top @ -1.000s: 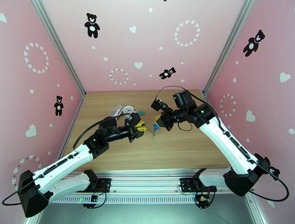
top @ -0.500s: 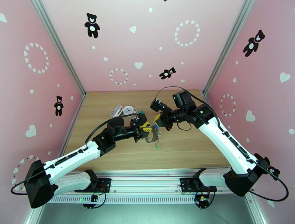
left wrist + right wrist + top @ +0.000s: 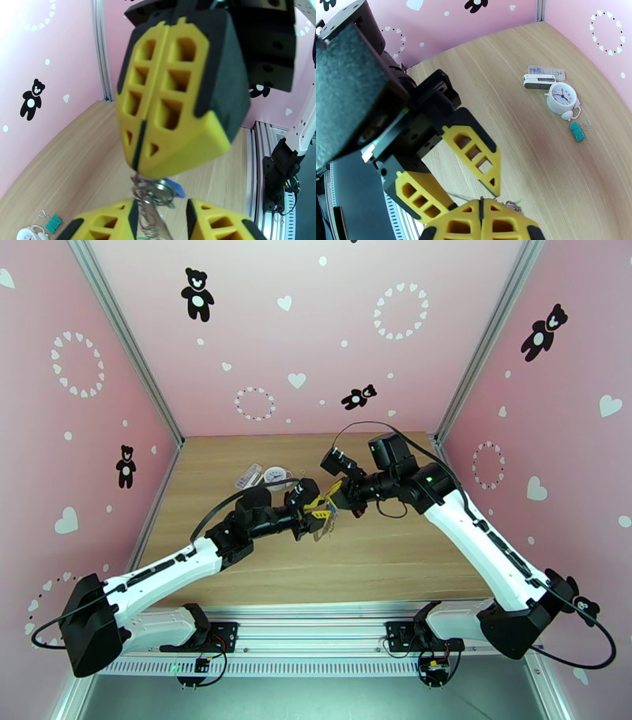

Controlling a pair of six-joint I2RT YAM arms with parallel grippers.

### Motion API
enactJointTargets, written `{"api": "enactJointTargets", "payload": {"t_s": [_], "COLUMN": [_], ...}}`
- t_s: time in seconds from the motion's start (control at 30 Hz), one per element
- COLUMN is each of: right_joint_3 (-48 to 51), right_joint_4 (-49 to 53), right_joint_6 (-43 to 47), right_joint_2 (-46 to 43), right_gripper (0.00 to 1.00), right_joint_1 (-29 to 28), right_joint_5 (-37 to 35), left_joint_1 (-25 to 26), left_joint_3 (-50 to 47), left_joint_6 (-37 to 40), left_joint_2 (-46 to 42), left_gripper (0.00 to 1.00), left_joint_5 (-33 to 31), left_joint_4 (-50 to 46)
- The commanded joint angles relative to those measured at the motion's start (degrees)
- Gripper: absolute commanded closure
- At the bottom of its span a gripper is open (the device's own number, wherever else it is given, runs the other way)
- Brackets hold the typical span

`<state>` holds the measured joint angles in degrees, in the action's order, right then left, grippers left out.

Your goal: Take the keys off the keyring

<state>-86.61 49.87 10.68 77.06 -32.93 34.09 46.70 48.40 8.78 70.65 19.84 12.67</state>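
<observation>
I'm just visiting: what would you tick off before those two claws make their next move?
1. The right gripper shut on the keyring: ok.
2. The keyring hanging above the table: ok.
3. The left gripper open, a finger either side of the keyring: ok.
4. The blue key off: not ok, it hangs by the rings.
5. The green key off: cannot tell, mostly hidden.
6. The clock and binder clip out of the way: ok.
</observation>
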Motion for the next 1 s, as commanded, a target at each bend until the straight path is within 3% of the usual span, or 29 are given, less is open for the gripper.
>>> {"api": "enactJointTargets", "payload": {"t_s": [0.0,0.3,0.97], "right_joint_3": [0.99,2.07,1.92], "right_joint_4": [-2.04,-2.54,-1.79], "right_joint_6": [-1.1,-3.5,-4.35], "right_joint_2": [-0.03,-0.41,-1.0], "right_gripper": [1.0,1.0,1.0], "right_joint_1": [-0.3,-0.32,-0.33], "right_joint_5": [1.08,-0.07,-1.39], "left_joint_1": [0.41,0.4,0.37], "left_joint_3": [1.78,0.38,2.32], "left_joint_6": [0.27,1.03,7.09], "left_joint_2": [0.8,-0.66,-3.75], "left_gripper": [0.62,0.67,0.73], "left_joint_5": [-2.77,-5.9,-2.21], "left_joint_4": [1.74,1.84,-8.42]}}
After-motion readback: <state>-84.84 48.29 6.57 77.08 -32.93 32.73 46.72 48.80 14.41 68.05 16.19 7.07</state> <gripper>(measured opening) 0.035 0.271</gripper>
